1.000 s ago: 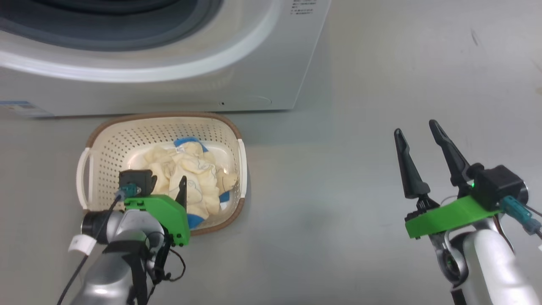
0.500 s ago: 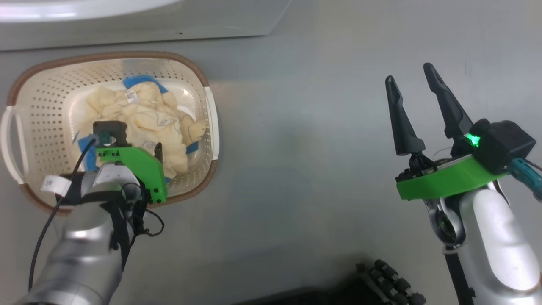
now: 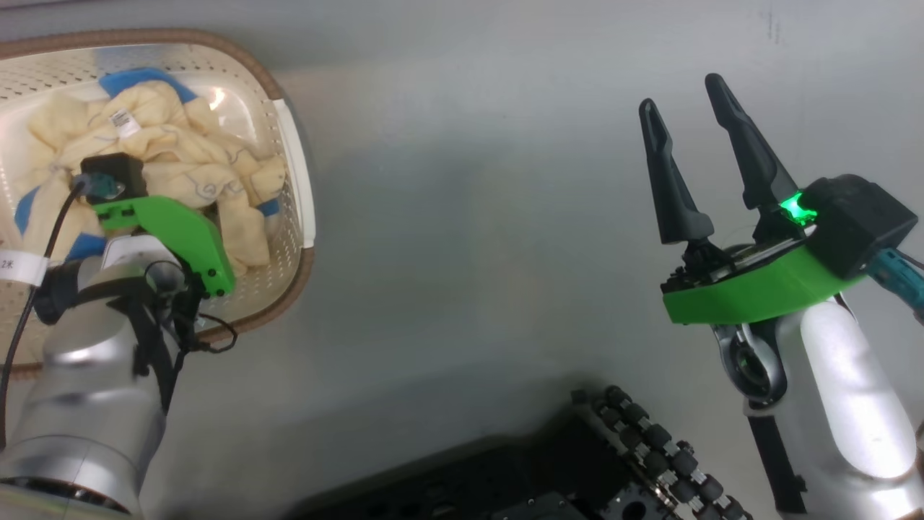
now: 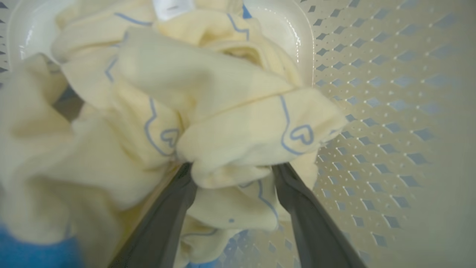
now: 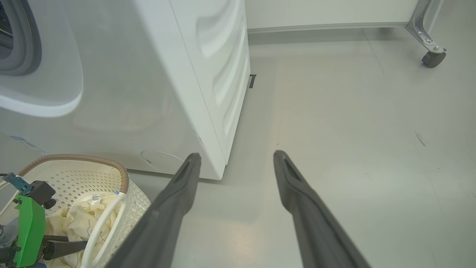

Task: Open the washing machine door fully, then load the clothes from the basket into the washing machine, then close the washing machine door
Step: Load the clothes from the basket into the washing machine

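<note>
The clothes (image 4: 208, 111) are lying bundled in the basket (image 3: 296, 166), on the floor (image 3: 469, 217) just beside the washing machine (image 5: 208, 74), and one fold is being straddled by the left fingers (image 4: 163, 223), which are standing open and not yet gripping. The fingers are best being pushed a little deeper, so that several layers are being taken in before closing, while the right fingers (image 3: 675, 195) are being held open and empty, well apart from the basket. A white garment tag (image 3: 126, 123) is being shown with print too small to read, and a cable tag (image 3: 16, 266) is being read as "2" plus one character.
</note>
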You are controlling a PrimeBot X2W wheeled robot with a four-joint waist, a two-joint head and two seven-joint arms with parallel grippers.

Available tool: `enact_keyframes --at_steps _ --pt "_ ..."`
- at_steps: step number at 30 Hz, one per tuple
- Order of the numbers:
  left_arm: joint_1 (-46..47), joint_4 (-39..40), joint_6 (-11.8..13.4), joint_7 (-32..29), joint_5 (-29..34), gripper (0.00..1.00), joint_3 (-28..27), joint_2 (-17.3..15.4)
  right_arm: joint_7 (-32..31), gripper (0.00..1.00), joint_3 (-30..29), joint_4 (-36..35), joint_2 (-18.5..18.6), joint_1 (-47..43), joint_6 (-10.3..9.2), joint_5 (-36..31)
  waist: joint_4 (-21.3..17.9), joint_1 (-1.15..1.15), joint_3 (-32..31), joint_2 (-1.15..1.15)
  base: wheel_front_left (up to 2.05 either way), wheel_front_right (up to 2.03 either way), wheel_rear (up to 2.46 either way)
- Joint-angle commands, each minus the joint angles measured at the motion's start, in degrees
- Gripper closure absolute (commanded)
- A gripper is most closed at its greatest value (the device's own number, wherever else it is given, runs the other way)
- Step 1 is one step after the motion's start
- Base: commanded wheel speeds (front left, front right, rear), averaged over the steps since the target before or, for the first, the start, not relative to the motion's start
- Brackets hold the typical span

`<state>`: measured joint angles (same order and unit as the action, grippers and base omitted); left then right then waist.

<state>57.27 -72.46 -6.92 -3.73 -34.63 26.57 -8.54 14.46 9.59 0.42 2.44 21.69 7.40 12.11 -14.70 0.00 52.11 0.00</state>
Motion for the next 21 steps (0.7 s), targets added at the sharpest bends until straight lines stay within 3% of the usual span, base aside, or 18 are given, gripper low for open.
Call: enact_keyframes --at_steps 1,4,5,6,7,14,21 --pt "-0.20 -0.17 1.31 -0.15 -0.54 0.00 -1.21 -2.30 0.53 0.00 1.22 -1.79 0.43 -1.04 0.09 0.56 -1.17 0.00 1.24 0.00 0.00 0.00 0.00" --pt "0.60 -0.56 3.27 0.57 -0.56 0.00 -1.39 -2.73 0.53 0.00 1.35 -1.75 0.43 -0.94 0.09 1.01 -1.66 0.00 1.74 0.00 0.00 0.00 0.00" --pt "0.79 -0.65 3.97 1.07 -0.43 0.16 -1.34 -2.87 0.53 0.00 1.35 -1.74 0.43 -0.93 0.09 1.09 -1.74 0.00 1.81 0.00 0.00 0.00 0.00" --pt "0.94 -0.74 4.77 1.56 -0.26 0.69 -1.25 -2.95 0.53 0.00 1.32 -1.72 0.43 -0.92 0.09 1.14 -1.77 0.00 1.85 0.00 0.00 0.00 0.00" --pt "0.89 -0.83 5.11 1.46 -0.20 1.00 -1.12 -2.86 0.53 0.00 1.26 -1.65 0.43 -0.91 0.09 1.18 -1.77 0.00 1.80 0.00 0.00 0.00 0.00" --pt "0.00 -1.17 5.23 2.31 -0.65 1.00 -0.92 -2.25 0.53 0.00 0.45 -1.41 0.43 -0.92 0.09 1.90 -0.71 0.00 0.62 0.00 0.00 0.00 0.00" --pt "-1.47 -1.24 5.45 8.74 0.50 1.00 0.50 -1.01 0.53 0.00 -1.93 -0.01 0.43 -2.37 0.09 0.34 1.49 0.00 -2.48 0.00 0.00 0.00 0.00"
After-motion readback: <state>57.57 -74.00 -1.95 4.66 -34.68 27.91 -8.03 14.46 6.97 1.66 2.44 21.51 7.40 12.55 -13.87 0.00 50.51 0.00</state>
